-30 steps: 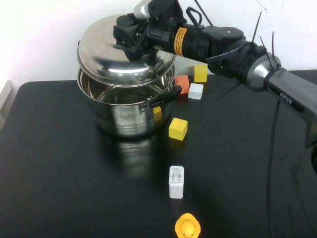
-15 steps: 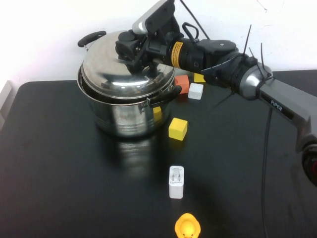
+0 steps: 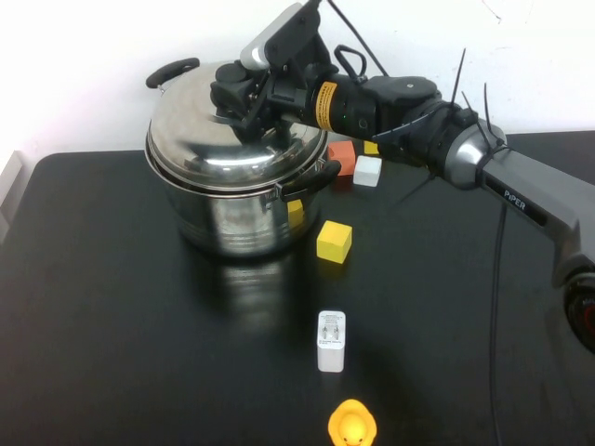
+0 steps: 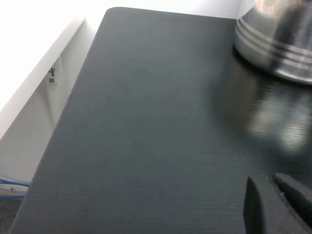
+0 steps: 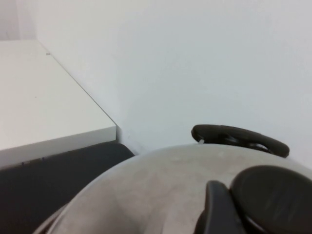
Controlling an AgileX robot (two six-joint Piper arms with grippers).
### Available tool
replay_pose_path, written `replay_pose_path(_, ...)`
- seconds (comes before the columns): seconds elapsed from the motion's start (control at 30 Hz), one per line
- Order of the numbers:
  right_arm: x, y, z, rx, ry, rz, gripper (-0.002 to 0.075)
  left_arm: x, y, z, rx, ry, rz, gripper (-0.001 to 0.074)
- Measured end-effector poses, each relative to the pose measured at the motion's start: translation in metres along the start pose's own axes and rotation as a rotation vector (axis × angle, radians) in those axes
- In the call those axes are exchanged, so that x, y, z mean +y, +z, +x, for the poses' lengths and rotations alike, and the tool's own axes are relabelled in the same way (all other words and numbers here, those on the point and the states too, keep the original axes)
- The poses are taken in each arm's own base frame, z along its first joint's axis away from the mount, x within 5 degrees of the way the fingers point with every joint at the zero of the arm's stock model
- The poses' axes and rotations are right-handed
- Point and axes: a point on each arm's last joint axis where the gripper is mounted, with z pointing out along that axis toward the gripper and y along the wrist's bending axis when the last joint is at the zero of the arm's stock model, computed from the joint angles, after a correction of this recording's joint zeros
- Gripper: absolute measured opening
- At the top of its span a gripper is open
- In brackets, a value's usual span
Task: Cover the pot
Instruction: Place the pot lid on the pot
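Note:
The shiny steel pot (image 3: 237, 214) with black side handles stands at the back left of the black table. The domed steel lid (image 3: 223, 139) lies on its rim. My right gripper (image 3: 240, 98) is over the lid's middle, shut on the lid's black knob (image 5: 273, 195); one finger (image 5: 217, 209) presses against the knob. The pot's far handle (image 5: 239, 139) shows behind the lid (image 5: 161, 190). My left gripper (image 4: 275, 195) is well above bare table beside the pot, out of the high view, fingers close together and empty.
Near the pot's right side are a yellow block (image 3: 334, 242), an orange block (image 3: 342, 156), a white block (image 3: 368, 171) and another yellow block (image 3: 372, 147) behind the arm. A white charger (image 3: 331, 341) and a yellow rubber duck (image 3: 352, 425) lie toward the front.
The right gripper lowered the lid from a tilted hover above the pot down onto its rim; the lid now sits level and the pot's far handle shows.

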Motion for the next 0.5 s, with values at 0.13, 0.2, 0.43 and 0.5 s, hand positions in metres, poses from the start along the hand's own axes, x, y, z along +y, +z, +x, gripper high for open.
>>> replay_pose_path(0.13,0.0001,0.0,0.0005,0.006,0.01,-0.002,0.0356,0.0,0.0,0.0,0.0,0.0,0.0,-0.0002)
replay_pose_path(0.2,0.0003,0.0,0.0012,0.014,0.004,-0.004,0.0356,0.0,0.0,0.0,0.0,0.0,0.0,-0.0002)
replay_pose_path(0.43,0.0008,0.0,0.002,0.022,0.009,-0.009,0.0356,0.0,0.0,0.0,0.0,0.0,0.0,-0.0002)
replay_pose_path(0.5,0.0009,0.0,0.0023,0.026,0.004,-0.01,0.0356,0.0,0.0,0.0,0.0,0.0,0.0,-0.0002)
